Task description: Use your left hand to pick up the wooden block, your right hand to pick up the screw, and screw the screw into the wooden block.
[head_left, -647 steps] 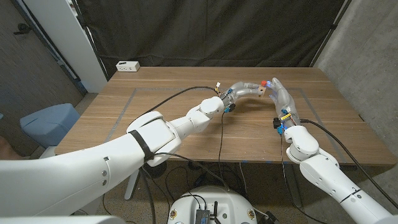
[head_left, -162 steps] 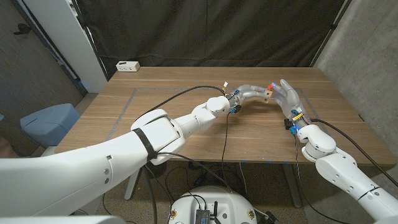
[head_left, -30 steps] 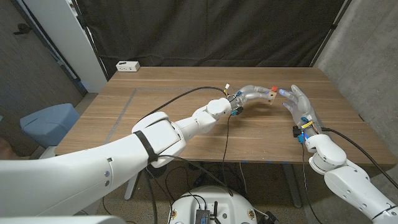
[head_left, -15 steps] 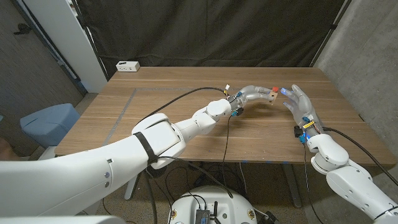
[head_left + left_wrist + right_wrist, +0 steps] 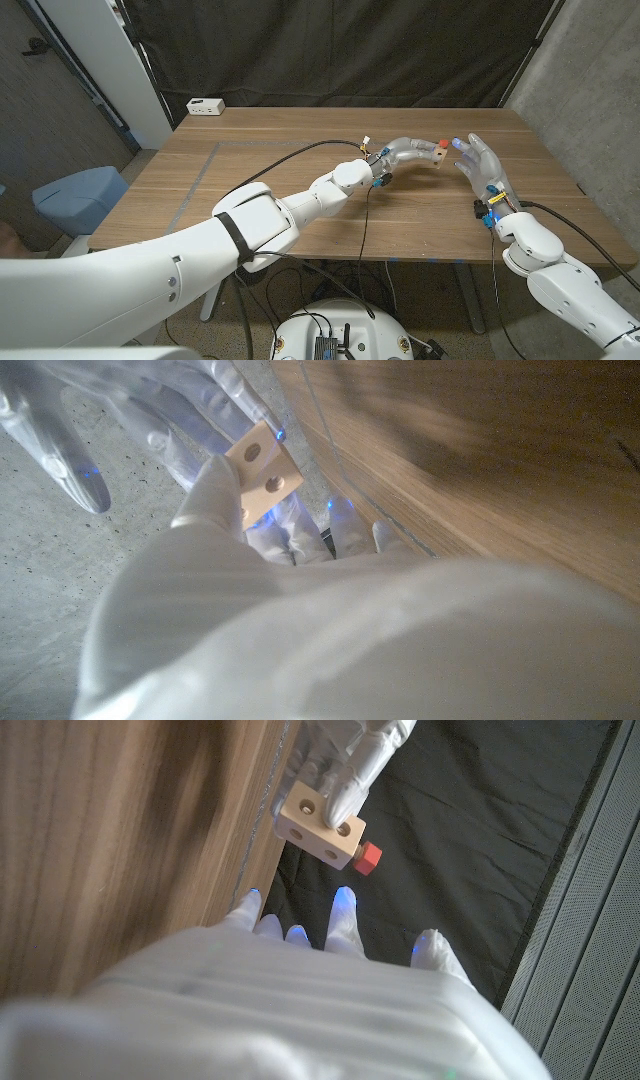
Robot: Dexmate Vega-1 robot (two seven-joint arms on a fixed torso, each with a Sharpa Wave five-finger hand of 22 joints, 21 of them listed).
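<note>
While left hand [image 5: 408,153] grips block [image 5: 434,157], no writing seems legible.

Screw [image 5: 441,145] in block [image 5: 436,154], left of right robot hand [image 5: 483,166].

No text, label, brand, number or sign can be read anywhere in these views

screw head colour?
Red. The screw sticks out of the wooden block; the right wrist view shows it best.
</note>
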